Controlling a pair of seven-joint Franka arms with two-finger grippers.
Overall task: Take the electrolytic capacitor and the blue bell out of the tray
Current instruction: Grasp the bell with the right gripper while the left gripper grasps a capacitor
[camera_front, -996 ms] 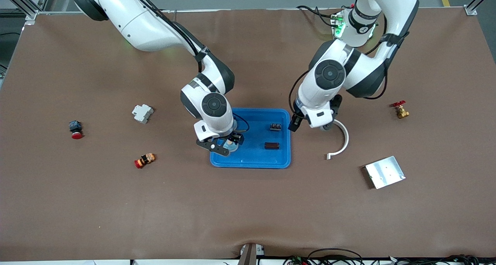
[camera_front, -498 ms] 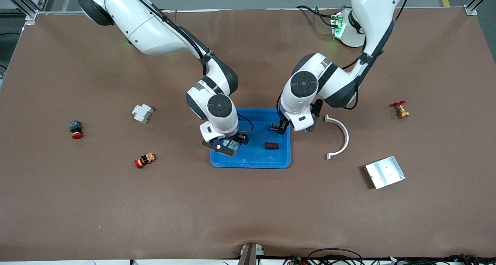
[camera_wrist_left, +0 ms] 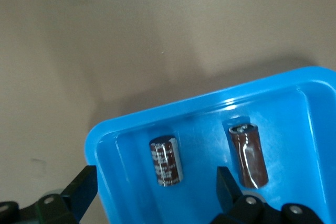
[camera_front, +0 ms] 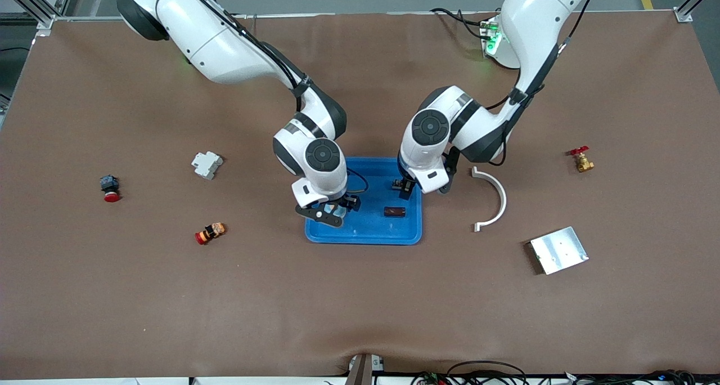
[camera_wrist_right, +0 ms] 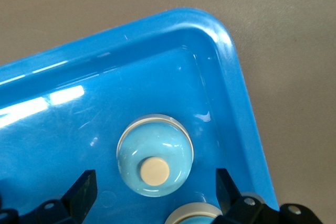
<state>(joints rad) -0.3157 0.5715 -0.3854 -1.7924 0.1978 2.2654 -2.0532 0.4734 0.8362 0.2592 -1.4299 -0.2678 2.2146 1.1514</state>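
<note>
The shallow blue plastic tray (camera_front: 365,233) holds two dark brown cylindrical capacitors (camera_wrist_left: 167,160) lying side by side (axes roughly parallel). The right wrist view best shows the pale blue domed bell (camera_wrist_right: 154,162) and part of a second. The right gripper (camera_front: 332,210) hangs wide open, empty, over the bell. The left gripper (camera_front: 406,189) hangs open, empty, over the capacitors.

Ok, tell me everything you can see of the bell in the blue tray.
The bell is a glossy light-blue dome with a cream button on top and a pale rim around its base. It sits upright on the floor of the blue tray, near a rounded corner, touching only the tray floor. The right gripper hangs open over it, fingers clear of its sides. A second similar round piece peeks in beside it, mostly hidden.
</note>
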